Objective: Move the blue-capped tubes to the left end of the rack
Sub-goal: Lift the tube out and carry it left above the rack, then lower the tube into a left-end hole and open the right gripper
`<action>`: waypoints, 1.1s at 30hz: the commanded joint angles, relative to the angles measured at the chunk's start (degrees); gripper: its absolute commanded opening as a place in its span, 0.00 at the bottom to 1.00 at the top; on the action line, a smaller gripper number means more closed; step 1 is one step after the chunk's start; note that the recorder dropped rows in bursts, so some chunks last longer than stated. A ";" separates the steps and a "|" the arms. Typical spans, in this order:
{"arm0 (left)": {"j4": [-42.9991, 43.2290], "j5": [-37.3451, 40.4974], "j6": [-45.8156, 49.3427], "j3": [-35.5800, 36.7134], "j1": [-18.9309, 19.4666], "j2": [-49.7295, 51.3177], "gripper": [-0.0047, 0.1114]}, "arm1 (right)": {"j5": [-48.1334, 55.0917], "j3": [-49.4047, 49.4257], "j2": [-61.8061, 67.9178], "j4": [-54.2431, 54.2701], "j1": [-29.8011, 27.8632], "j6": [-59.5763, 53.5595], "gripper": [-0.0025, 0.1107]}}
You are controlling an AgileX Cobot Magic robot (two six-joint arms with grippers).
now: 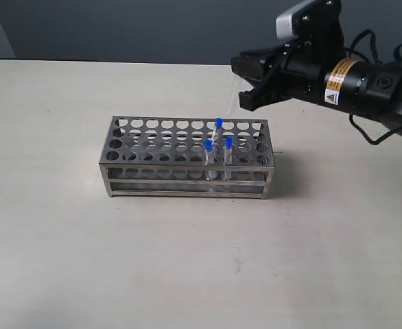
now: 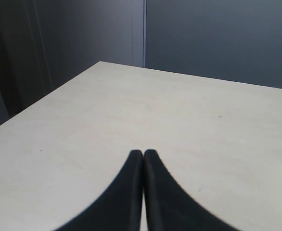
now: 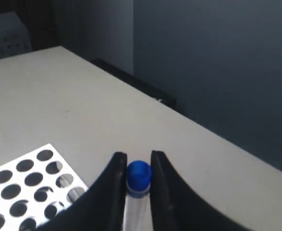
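Note:
The steel rack (image 1: 187, 159) stands mid-table, and three blue-capped tubes (image 1: 218, 124) (image 1: 208, 147) (image 1: 228, 144) stand upright in holes toward its right end. My right gripper (image 1: 241, 83) hangs above and behind the rack's right end. In the right wrist view this gripper (image 3: 138, 157) is shut on a fourth blue-capped tube (image 3: 139, 176), gripped at the cap, with a corner of the rack's top plate (image 3: 20, 185) beside it. The held tube's clear body (image 1: 234, 92) shows only faintly in the exterior view. My left gripper (image 2: 143, 153) is shut over bare table and is out of the exterior view.
The pale table (image 1: 84, 253) stretches around the rack on all sides. The holes at the rack's left end (image 1: 122, 137) hold nothing. A dark wall (image 1: 119, 27) runs behind the table's far edge.

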 commanded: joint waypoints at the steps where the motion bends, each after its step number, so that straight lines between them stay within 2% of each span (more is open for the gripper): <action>1: -0.03 0.09 -0.10 -0.08 0.07 -0.20 0.05 | 1.02 -3.64 -1.28 -1.03 2.17 2.20 0.02; 8: -0.03 0.09 -0.10 -0.08 0.07 -0.20 0.05 | 7.77 -15.18 3.87 -4.17 11.82 5.69 0.02; 15: -0.03 0.09 -0.10 -0.08 0.07 -0.20 0.05 | 11.09 -25.29 13.07 -4.59 17.49 6.83 0.02; 21: -0.03 0.09 -0.10 -0.08 0.07 -0.20 0.05 | 11.36 -30.77 19.09 -6.16 19.07 10.22 0.02; 33: -0.03 0.09 -0.10 -0.08 0.07 -0.20 0.05 | 10.86 -31.25 23.12 -6.45 19.07 10.64 0.02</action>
